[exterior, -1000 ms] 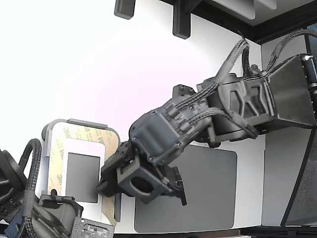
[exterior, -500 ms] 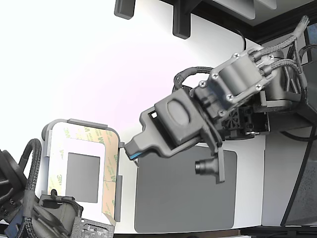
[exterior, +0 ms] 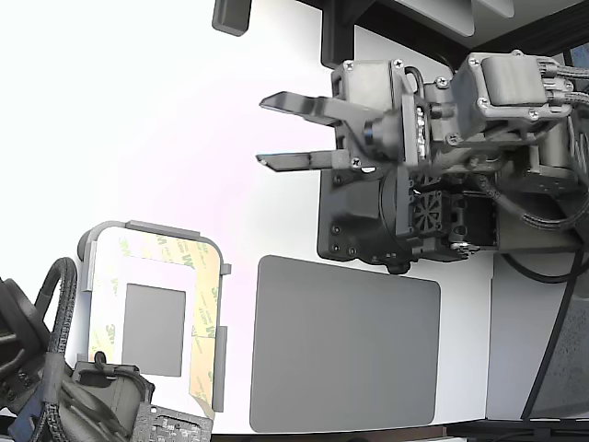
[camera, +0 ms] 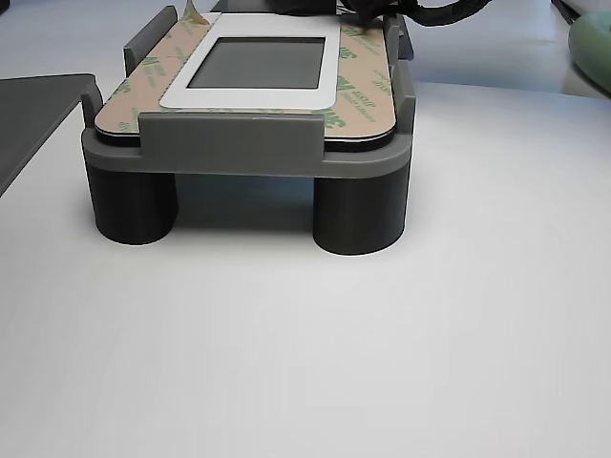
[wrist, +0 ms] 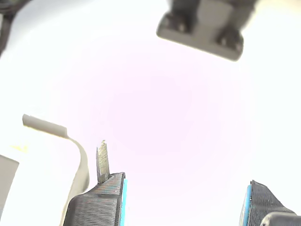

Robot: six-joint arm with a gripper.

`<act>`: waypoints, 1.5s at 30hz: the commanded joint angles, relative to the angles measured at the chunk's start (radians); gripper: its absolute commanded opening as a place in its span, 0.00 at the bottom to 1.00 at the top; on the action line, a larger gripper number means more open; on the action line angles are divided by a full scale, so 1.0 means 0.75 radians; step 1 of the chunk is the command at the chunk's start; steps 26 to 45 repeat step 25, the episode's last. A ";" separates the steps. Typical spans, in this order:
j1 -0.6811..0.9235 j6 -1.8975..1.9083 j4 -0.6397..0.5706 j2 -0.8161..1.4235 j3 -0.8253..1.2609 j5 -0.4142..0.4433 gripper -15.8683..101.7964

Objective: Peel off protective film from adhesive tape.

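Scene, large to small: finding the dark grey mat (exterior: pixel 345 345) at 5 o'clock in the exterior view. Seeing the gripper (exterior: pixel 261 131) up at 12 o'clock, jaws spread wide, gripping nothing, with only a pale sliver (wrist: pixel 102 160) clinging to one fingertip (wrist: pixel 99 200). Placing the grey tray (exterior: pixel 161 228) at 8 o'clock, carrying the adhesive tape (exterior: pixel 103 304) faced with the protective film (camera: pixel 368 91). Judging that film as light, limp and easily torn. Favouring a pinch at the lifted corner (camera: pixel 196 11) and a low, slow peel.
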 commanded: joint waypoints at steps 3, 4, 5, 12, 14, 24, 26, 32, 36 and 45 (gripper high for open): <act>-0.153 0.331 0.022 0.419 0.280 -0.063 0.98; -0.198 0.333 0.045 0.483 0.301 -0.059 0.98; -0.198 0.354 0.086 0.481 0.288 -0.035 0.98; -0.237 0.315 0.127 0.456 0.407 -0.063 0.98; -0.237 0.288 0.137 0.483 0.415 -0.102 0.98; -0.237 0.290 0.135 0.483 0.415 -0.098 0.98; -0.237 0.290 0.135 0.483 0.415 -0.098 0.98; -0.237 0.290 0.135 0.483 0.415 -0.098 0.98; -0.237 0.290 0.135 0.483 0.415 -0.098 0.98; -0.237 0.290 0.135 0.483 0.415 -0.098 0.98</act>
